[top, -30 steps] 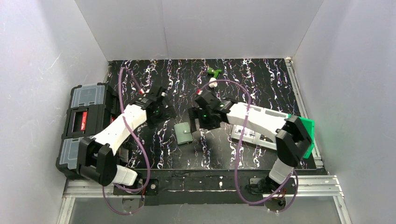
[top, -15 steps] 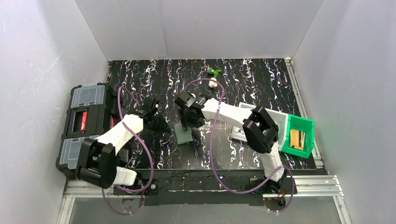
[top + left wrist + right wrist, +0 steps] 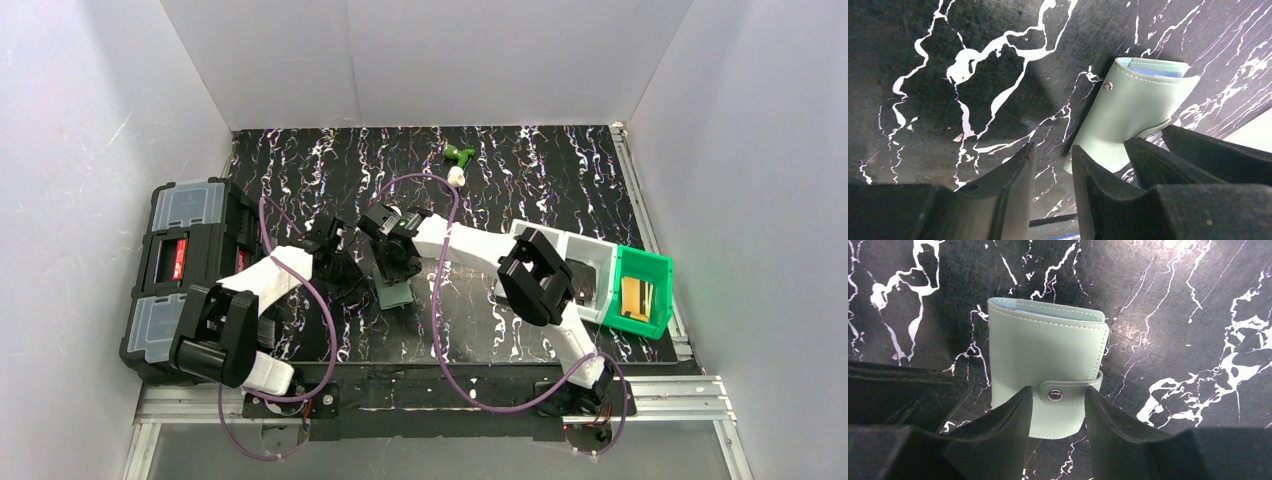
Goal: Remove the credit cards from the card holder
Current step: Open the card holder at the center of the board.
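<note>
The card holder (image 3: 394, 294) (image 3: 1048, 360) (image 3: 1130, 107) lies closed and flat on the black marbled table, its snap tab (image 3: 1063, 392) fastened. The credit cards are hidden inside it; only a bluish edge shows at its mouth. My right gripper (image 3: 397, 265) (image 3: 1058, 396) hangs directly over the holder's far half, its fingers apart on either side of the tab. My left gripper (image 3: 345, 268) (image 3: 1053, 157) sits just left of the holder. It is narrowly open with only table between its fingers, and one finger (image 3: 1093, 175) is next to the holder's edge.
A big black toolbox (image 3: 185, 268) stands at the left edge. A white tray (image 3: 590, 262) and a green bin (image 3: 642, 292) sit at the right. A small green object (image 3: 459, 153) and a white knob (image 3: 455, 176) lie at the back.
Both grippers have narrowed from wide open. The right gripper has swung left over the holder, uncovering the green bin. The left gripper has come down beside the holder.
</note>
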`<state>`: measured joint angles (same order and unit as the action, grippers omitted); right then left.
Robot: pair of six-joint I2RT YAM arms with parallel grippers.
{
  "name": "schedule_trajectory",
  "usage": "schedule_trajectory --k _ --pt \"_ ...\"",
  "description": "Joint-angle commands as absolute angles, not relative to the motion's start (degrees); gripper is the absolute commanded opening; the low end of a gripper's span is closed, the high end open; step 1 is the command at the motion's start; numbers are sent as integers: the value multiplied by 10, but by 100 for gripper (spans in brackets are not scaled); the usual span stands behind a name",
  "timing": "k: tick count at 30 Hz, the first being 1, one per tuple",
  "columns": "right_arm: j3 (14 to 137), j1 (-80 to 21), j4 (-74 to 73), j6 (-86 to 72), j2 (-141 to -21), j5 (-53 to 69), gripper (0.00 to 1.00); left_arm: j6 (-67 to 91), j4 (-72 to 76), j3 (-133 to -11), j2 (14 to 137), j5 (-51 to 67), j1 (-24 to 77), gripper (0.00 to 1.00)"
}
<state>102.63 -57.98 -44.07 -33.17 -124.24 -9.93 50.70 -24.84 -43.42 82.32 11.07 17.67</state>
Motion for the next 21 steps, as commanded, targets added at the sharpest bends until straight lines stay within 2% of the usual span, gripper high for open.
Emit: schedule_trajectory --k 1,4,7,10,16,21 --pt "1066 -582 -467 -321 -1258 -98 51 520 -242 -428 833 119 173 30" --pt "1066 -582 -470 -321 -1266 -96 50 521 -238 -429 841 123 172 30" --pt "1067 -582 -475 -321 -1273 -91 44 521 -236 -434 849 130 173 29" --pt "1066 -582 -478 -321 -1274 -86 34 519 -234 -443 856 140 173 28" --pt "1028 -569 -446 -323 -1247 -38 6 508 -240 -471 857 156 181 28" --pt "961 -545 -378 -327 -1200 40 1 503 -253 -501 861 148 202 28"
